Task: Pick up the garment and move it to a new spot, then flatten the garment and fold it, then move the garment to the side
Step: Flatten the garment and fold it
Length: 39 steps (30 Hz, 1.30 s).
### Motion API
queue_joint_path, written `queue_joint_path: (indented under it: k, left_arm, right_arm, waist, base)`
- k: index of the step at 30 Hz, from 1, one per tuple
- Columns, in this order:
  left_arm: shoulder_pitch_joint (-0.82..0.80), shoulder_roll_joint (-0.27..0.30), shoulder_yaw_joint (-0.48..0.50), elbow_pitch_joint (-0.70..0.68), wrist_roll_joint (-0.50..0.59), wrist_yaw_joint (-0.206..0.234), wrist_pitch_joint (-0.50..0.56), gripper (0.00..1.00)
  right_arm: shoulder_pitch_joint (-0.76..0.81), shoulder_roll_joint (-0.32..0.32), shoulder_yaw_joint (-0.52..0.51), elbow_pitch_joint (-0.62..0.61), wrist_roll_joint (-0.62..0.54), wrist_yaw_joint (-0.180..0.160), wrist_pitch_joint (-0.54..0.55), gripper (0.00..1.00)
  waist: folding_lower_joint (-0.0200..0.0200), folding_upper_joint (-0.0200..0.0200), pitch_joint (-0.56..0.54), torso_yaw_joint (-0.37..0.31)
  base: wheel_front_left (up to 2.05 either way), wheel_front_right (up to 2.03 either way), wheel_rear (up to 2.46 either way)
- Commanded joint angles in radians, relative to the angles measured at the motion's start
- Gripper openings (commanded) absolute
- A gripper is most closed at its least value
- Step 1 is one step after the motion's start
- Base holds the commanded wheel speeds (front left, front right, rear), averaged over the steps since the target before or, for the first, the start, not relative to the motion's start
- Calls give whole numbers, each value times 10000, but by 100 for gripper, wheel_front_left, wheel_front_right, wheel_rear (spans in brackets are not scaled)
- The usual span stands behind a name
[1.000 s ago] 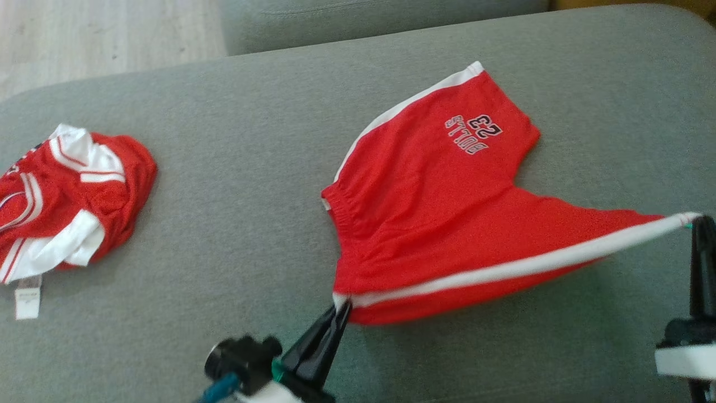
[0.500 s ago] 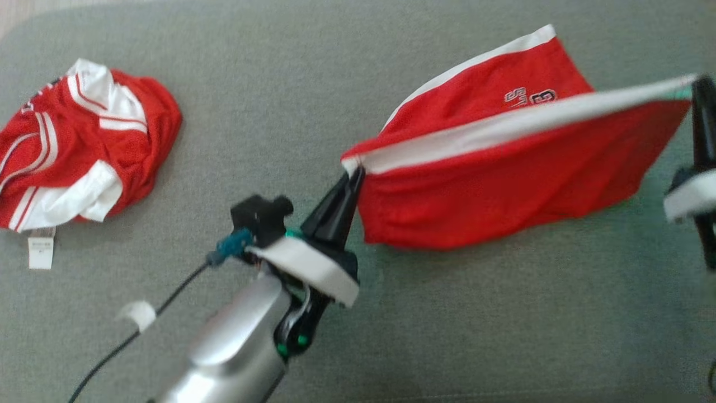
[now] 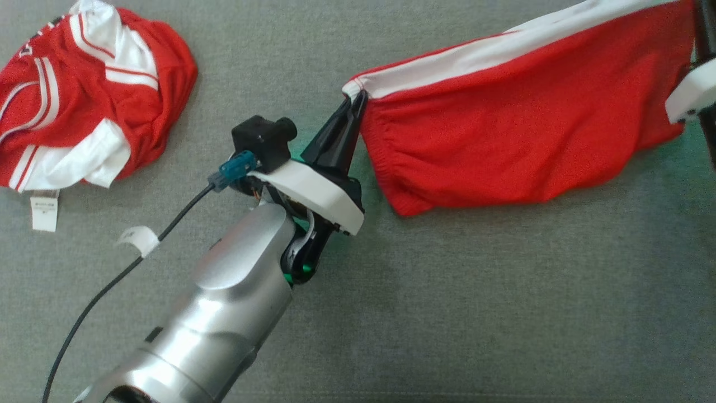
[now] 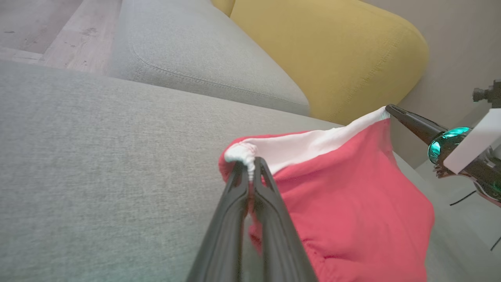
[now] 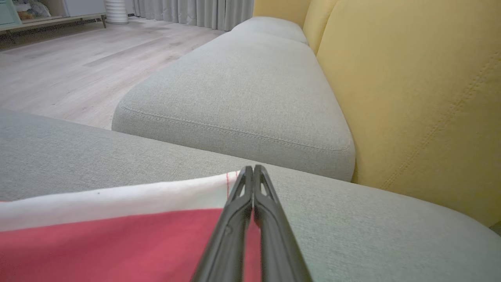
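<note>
Left gripper (image 3: 353, 105) is clamped on the gathered waistband corner of the red shorts (image 3: 514, 129). The shorts hang stretched from this claw to the right gripper (image 5: 253, 170), which is pinched on the white-striped corner, over the grey cushion (image 3: 447, 313). The fabric is judged light and limp: hold at the seamed corners. The long axis runs claw to claw, along the stripe.

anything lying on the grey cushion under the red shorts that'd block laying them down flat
Nothing visible. The red shorts with white trim hang stretched between the left gripper and right gripper over bare grey sofa cushion; the crumpled red and white jersey lies apart, off to the left.
</note>
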Motion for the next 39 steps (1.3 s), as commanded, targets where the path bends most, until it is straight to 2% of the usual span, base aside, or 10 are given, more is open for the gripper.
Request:
queue_joint_path:
  k: [1,3,4,5,6,14,25,26,28,39]
  left_arm:
    - [-411,60,193,-94,58,-70,-188,0]
    - [-501,32,133,61,47,-94,-294,0]
    - [-525,20,101,134,45,-105,-351,32]
    - [-549,11,65,207,78,-100,-414,82]
    - [-572,4,32,280,149,-46,-484,100]
    - [-291,22,-117,334,1279,759,-822,100]
    - [2914,42,2326,-3643,3419,2223,-841,100]
    - [3178,33,2442,-3897,3543,2230,-841,100]
    - [3609,20,2618,-4309,3840,2256,-841,100]
    - [5173,122,3571,-5227,5055,2398,-842,100]
  right_arm:
    - [-313,-213,301,91,77,67,-204,0]
    - [-605,-183,590,507,252,67,-323,0]
    - [-721,-155,673,700,375,67,-397,0]
    - [-808,-124,730,889,508,67,-465,46]
    - [-856,-93,825,1045,633,67,-525,100]
    - [-446,-186,1837,1656,1740,67,-623,100]
    - [689,-891,2374,2508,4101,67,789,100]
    - [821,-882,2391,2492,4368,67,964,96]
    - [1047,-900,2479,2347,4816,67,1214,0]
    - [1783,-1217,2616,2677,5712,67,281,0]
  waist:
    - [-2,0,265,160]
    - [-2,0,393,203]
    - [-2,0,433,216]
    - [-2,0,462,227]
    - [-2,0,477,238]
    - [-2,0,262,248]
    - [-2,0,-126,1026]
    - [-2,0,-168,1108]
    - [-2,0,-267,1230]
    - [-2,0,-1737,475]
  base:
    - [0,0,0]
    - [0,0,0]
    - [0,0,0]
    - [0,0,0]
    - [0,0,0]
    - [0,0,0]
    - [0,0,0]
    - [0,0,0]
    - [0,0,0]
    - [0,0,0]
